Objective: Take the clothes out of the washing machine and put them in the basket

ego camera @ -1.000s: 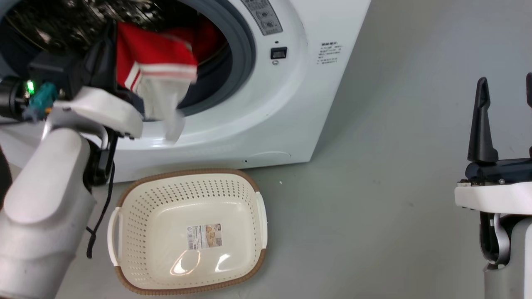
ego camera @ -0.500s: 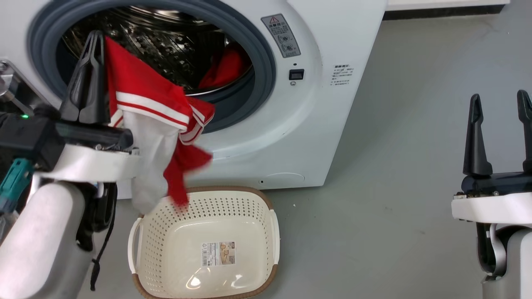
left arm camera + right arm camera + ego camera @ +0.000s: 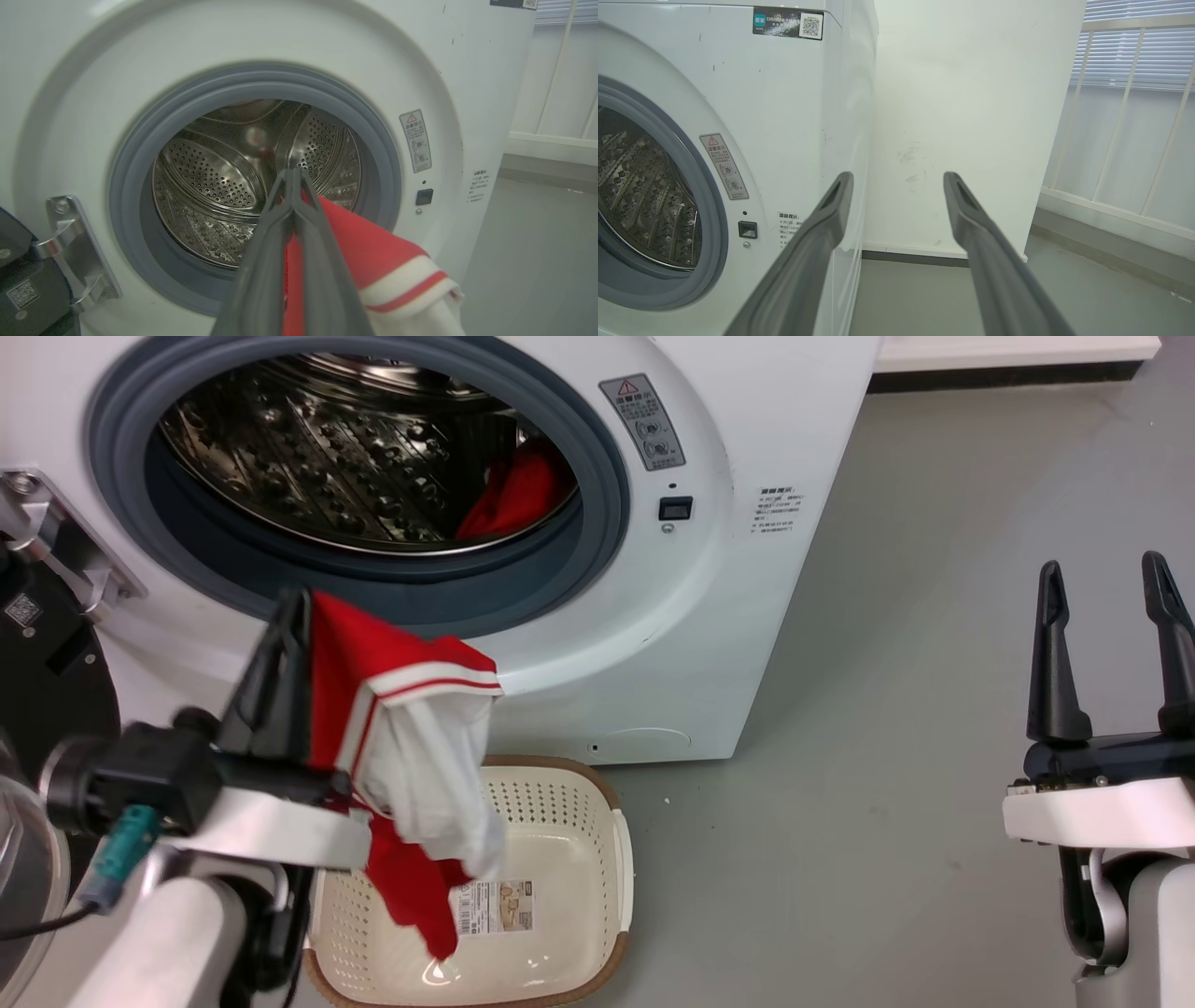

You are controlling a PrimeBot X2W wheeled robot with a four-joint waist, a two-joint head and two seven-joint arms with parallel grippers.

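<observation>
Your left gripper [image 3: 298, 605]: clamped on the jersey [image 3: 425, 747], hanging over the basket [image 3: 611, 803].
Drum [image 3: 327, 457]: one red garment [image 3: 518, 495] inside.
Your right gripper [image 3: 1106, 579]: spread, empty.

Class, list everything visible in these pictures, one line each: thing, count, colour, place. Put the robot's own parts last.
washing machine: one, white, behind the basket, port open.
door: one, dark, swung open at the port's left.
warning sticker: one, grey, right of the port.
red garment: one, plain red, inside the drum.
striped jersey: one, red and white, hanging from the left gripper over the basket.
basket: one, cream with brown rim, on the floor before the machine.
left gripper: one, dark, shut on the striped jersey.
right gripper: one, dark, open, lower right.
</observation>
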